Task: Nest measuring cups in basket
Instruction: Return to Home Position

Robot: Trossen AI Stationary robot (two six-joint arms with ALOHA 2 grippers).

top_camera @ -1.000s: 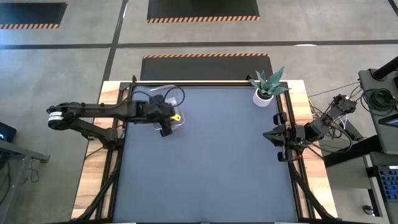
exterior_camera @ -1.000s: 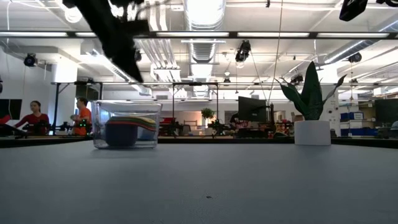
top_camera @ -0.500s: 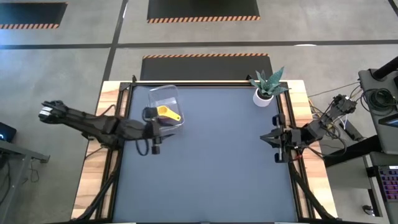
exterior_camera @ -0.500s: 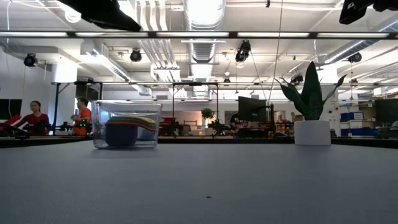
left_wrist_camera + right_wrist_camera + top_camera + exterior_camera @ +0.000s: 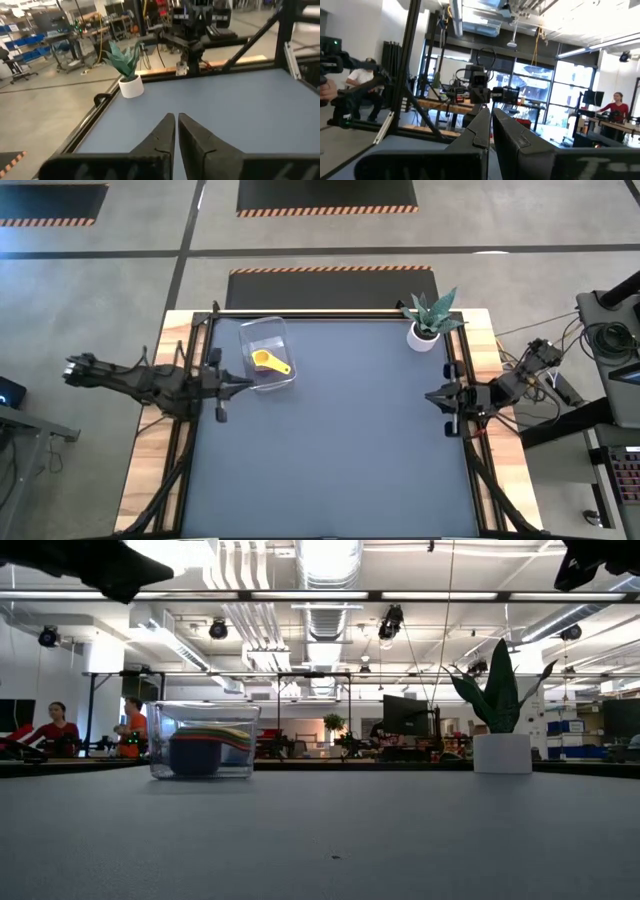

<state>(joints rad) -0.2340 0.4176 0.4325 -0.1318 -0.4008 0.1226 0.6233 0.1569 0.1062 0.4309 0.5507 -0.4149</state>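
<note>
The clear basket point(image 5: 268, 365) stands on the dark table at the far left. Measuring cups lie nested inside it. The yellow cup point(image 5: 267, 361) is on top, and in the low view a blue cup point(image 5: 195, 755) sits under a stack of coloured rims in the basket point(image 5: 205, 740). My left gripper point(image 5: 244, 385) is shut and holds nothing. It hangs above the table just on the near-left side of the basket, and its fingers point(image 5: 176, 117) point across the table. My right gripper point(image 5: 431, 395) waits shut at the table's right edge, also seen in its wrist view point(image 5: 489, 111).
A white pot with a green plant point(image 5: 428, 330) stands at the far right corner and also shows in the low view point(image 5: 502, 752). The dark table surface point(image 5: 340, 450) stretches between the arms. People stand in the room behind the table point(image 5: 60, 730).
My left gripper has drawn back from over the basket, going up and toward the table's left edge, and has shut with nothing in it. The yellow cup, which the gripper mostly covered before, now lies uncovered in the basket. The basket has kept its place.
</note>
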